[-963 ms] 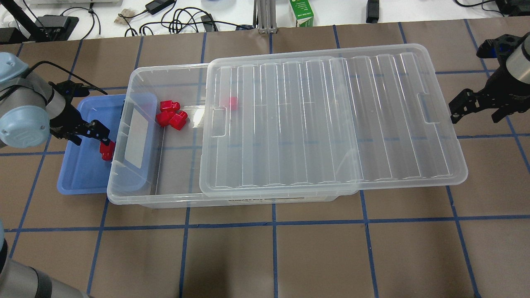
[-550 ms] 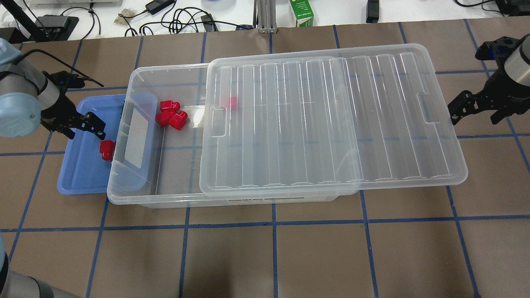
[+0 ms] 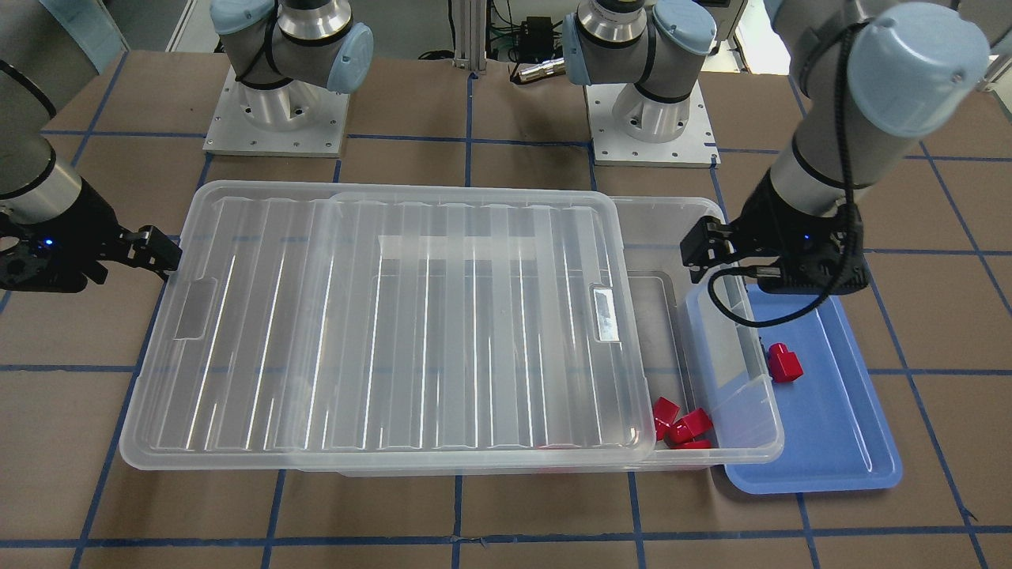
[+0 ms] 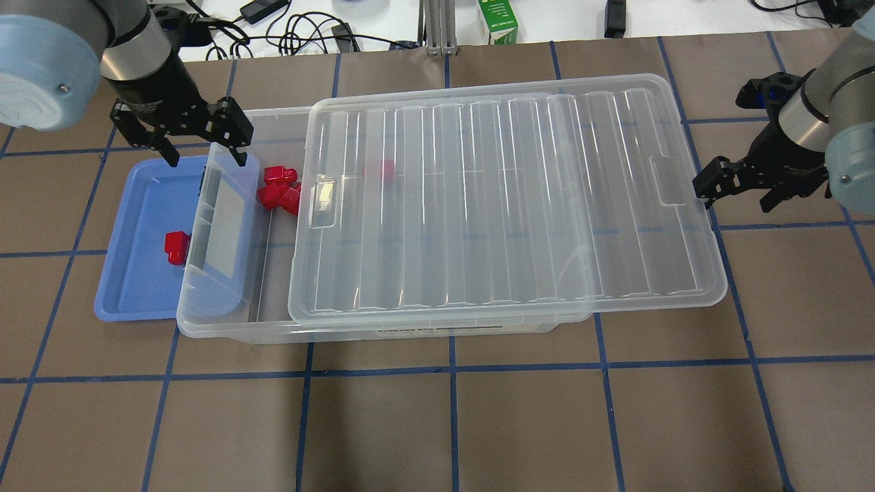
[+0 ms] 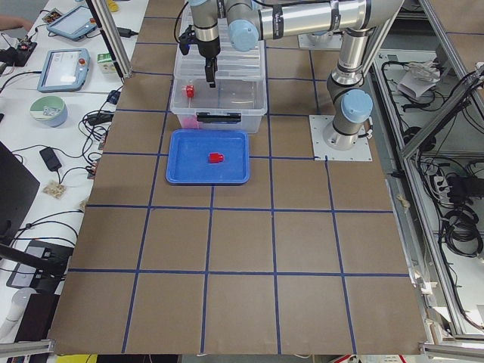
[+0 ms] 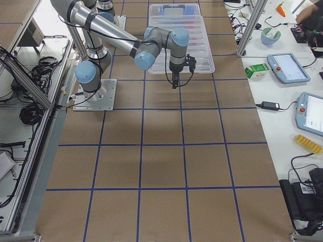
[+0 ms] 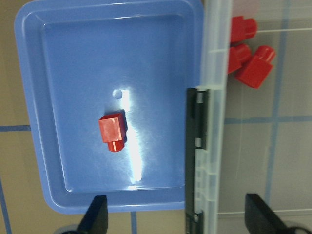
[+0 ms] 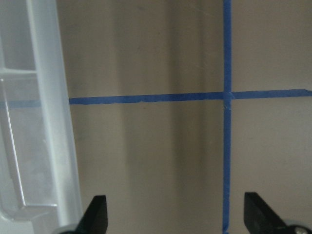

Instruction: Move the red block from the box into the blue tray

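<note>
Five red blocks were counted: one block (image 4: 177, 246) in the tray (image 4: 137, 280) near the left tool (image 4: 204, 156), three blocks (image 4: 280, 190) bunched in the box (image 4: 239, 326) just beside that tool, and one block (image 4: 386, 171) farther off, under the lid (image 4: 513, 198). There was one tray, one box and one lid. There were two tools, the right tool (image 4: 733, 198) at the lid's far end.

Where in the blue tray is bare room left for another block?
The blue tray is bare all round its single red block, except the strip under the box rim. Other red blocks crowd the box's open end.
</note>
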